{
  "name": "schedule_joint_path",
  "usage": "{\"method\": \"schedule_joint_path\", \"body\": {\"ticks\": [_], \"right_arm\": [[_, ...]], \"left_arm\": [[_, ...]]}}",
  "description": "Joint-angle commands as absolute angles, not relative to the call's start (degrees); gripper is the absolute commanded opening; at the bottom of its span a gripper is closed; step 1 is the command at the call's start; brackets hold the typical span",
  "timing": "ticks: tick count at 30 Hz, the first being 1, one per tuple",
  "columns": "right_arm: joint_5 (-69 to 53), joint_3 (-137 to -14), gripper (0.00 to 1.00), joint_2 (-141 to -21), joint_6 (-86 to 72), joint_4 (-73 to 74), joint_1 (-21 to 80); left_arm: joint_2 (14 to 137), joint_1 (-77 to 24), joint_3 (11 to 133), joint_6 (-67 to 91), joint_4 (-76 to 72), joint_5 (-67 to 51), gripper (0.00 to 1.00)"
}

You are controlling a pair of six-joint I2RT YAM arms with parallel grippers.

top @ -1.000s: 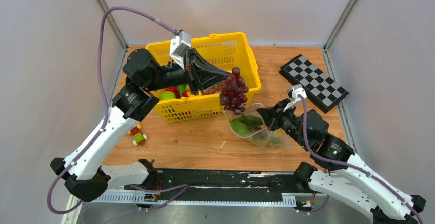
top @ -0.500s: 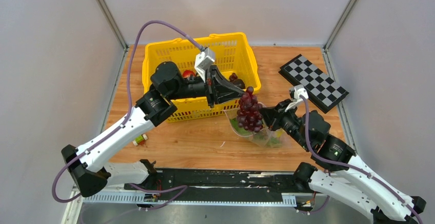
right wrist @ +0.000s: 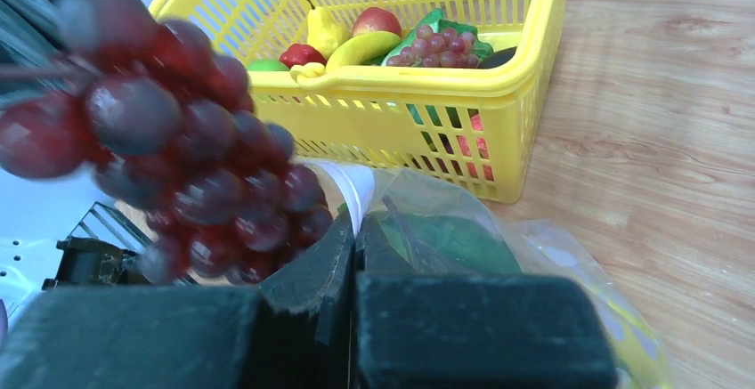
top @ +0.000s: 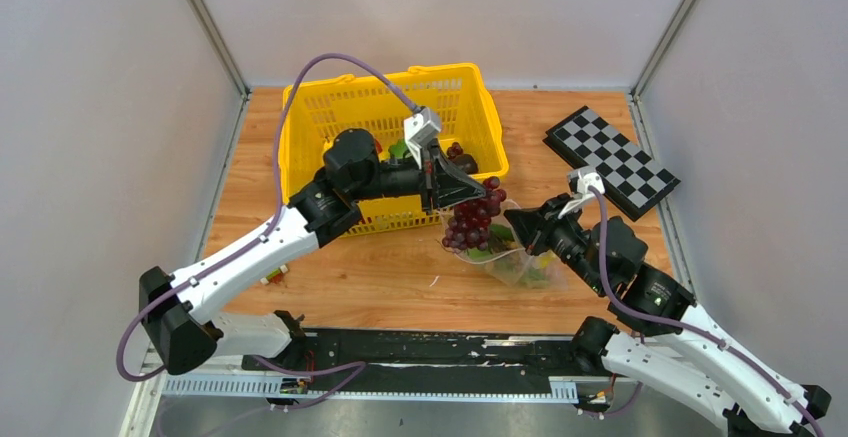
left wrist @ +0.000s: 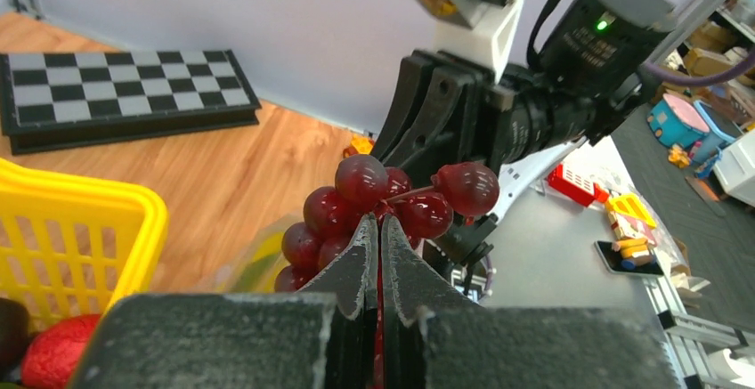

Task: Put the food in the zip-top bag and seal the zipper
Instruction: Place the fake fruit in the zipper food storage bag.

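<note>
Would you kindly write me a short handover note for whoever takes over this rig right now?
Left claw: shut on the stem of the grapes, which hang at the mouth of the zip-top bag.
Right claw: shut on the bag's edge, holding it open.
Done: leafy greens are in the bag.
Left: release the grapes into the bag, then move over the other food from the yellow basket, such as the banana and apple. Finally, seal the zipper.
</note>
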State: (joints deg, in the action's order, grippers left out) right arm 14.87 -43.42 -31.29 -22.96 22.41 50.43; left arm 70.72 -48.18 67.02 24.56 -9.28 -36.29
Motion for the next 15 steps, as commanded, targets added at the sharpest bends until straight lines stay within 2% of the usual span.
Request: {"method": "schedule_joint_path", "body": {"ticks": [1,9,15], "right_arm": [[16.18,-44.15,0.01,-30.60,-24.86,19.07,50.30],[16.93,-44.14,0.01,-31.29,-26.69,18.85,50.35],[17.70,-43.44,0.01,-30.89,-28.99,17.78,50.36]], "left_arm": [[71.24,-49.74,65.99,23.00,-13.14,-35.85,0.00],[71.12,-51.89,66.01,20.44,-14.78,-36.47,0.00],[71.82,-54.29,64.38,18.94,-22.16,-35.15,0.00]]}}
